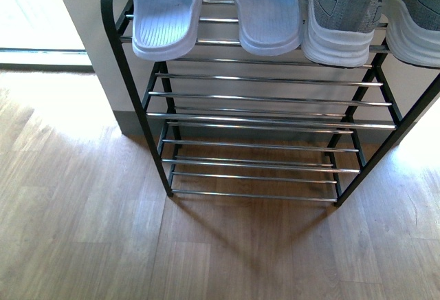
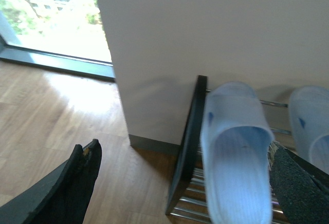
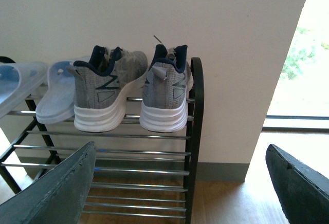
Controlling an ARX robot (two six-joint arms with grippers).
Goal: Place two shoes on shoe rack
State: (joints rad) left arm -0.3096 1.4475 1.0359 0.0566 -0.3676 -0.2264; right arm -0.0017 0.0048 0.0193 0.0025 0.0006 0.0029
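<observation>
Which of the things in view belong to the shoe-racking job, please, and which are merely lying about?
Job: grey sneakers, both on the top tier; shoe rack.
Lying about: two grey sneakers, beside the slippers on that tier.

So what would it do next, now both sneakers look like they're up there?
Probably just draw the left arm back. Both sneakers already sit side by side on the rack's top tier beside the blue slippers, and the left gripper is open, holding nothing, so little seems left to do.
</observation>
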